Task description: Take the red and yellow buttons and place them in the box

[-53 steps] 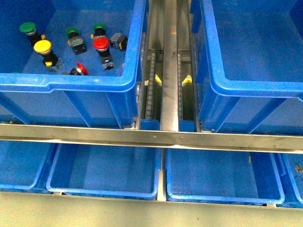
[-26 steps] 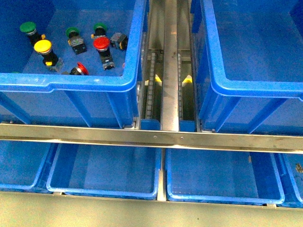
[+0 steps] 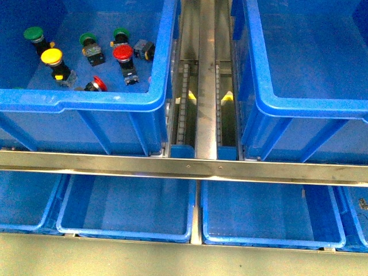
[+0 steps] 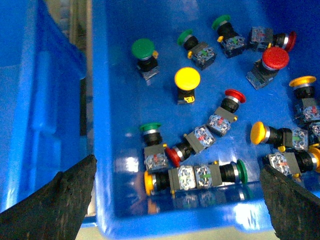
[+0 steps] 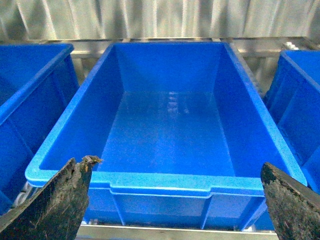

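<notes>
Nothing has moved: left gripper [image 4: 177, 162], spread wide, above buttons [image 4: 187, 79] left of the box [image 5: 165, 180]; right gripper [image 5: 176, 162], likewise spread, facing it.

My pincers' fingers [image 4: 60, 205] are rough matte black. Upper left in the front view, the blue crate [image 3: 103, 102] holds a yellow-capped button [image 3: 52, 56], a red-capped button [image 3: 122, 53] and green-capped buttons [image 3: 33, 34], bodies black-grey; upper right, the box [image 3: 299, 109] is plain blue.
</notes>
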You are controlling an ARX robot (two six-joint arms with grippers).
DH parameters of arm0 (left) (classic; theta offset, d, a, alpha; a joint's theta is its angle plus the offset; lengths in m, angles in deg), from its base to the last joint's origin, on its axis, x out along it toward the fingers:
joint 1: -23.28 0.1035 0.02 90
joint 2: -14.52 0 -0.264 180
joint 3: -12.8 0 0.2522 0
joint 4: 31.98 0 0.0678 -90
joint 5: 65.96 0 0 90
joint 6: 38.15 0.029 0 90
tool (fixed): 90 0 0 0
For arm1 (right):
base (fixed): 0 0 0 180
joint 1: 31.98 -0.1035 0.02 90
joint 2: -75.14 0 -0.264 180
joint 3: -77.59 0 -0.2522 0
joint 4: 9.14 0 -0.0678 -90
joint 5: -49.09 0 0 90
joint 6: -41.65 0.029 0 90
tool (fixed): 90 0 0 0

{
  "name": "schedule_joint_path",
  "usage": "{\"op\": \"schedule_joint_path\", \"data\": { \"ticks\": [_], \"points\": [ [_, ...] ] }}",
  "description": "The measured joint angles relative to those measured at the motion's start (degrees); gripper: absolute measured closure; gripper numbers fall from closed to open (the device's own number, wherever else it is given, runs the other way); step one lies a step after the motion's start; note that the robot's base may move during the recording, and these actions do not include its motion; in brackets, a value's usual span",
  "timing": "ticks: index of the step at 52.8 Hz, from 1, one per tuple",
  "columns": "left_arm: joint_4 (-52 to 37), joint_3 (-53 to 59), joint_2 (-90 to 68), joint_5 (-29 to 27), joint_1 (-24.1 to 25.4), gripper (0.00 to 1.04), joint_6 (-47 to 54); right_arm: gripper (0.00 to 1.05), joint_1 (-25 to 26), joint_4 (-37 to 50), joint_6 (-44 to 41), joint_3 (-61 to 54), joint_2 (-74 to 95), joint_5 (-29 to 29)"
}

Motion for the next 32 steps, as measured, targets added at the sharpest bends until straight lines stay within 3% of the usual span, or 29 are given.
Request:
{"op": "schedule_joint_path", "data": {
  "ticks": [17,32],
  "points": [
    [1.7,-14.43,-18.36,-1.51,-10.08,0.08,2.62,0.06,0.0,0.0,0.0,0.0,0.0,0.0],
    [5.03,-26.12,-29.66,-2.12,-15.37,0.08,3.15,0.06,0.0,0.0,0.0,0.0,0.0,0.0]
  ]
}}
